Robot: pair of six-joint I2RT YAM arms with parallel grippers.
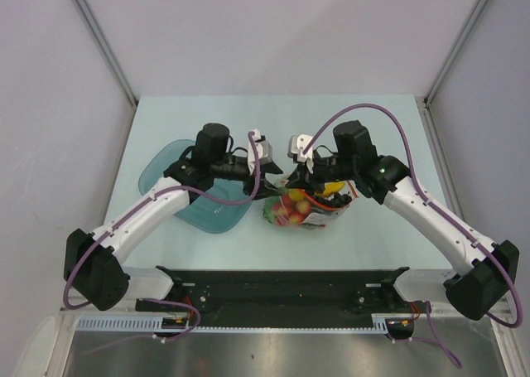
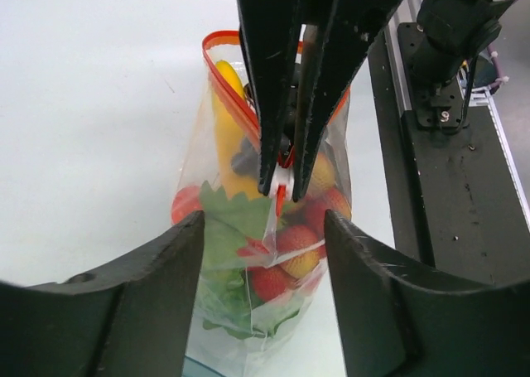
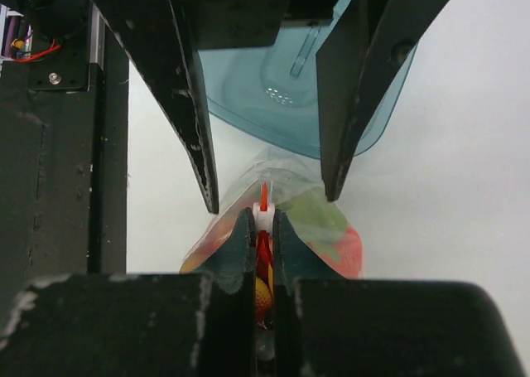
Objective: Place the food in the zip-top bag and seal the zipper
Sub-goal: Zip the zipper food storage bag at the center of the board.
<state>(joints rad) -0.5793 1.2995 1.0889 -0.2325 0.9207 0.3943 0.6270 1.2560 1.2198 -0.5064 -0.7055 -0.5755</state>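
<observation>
The zip-top bag (image 1: 313,214) lies on the table between both grippers, with the food (image 2: 286,257) inside it: red berries, green-white cabbage (image 2: 225,221) and a yellow banana (image 2: 224,116) show through the plastic. The red-orange zipper (image 2: 219,36) runs along the bag's mouth. My right gripper (image 3: 262,219) is shut on the zipper at its white slider, and it reaches down from above in the left wrist view (image 2: 281,185). My left gripper (image 2: 263,221) stands open, its fingers either side of the bag's end and not touching it.
A translucent teal bowl (image 1: 170,166) sits just left of the bag, under the left arm; it shows behind the left fingers (image 3: 192,137) in the right wrist view. The black base rail (image 1: 281,286) runs along the near edge.
</observation>
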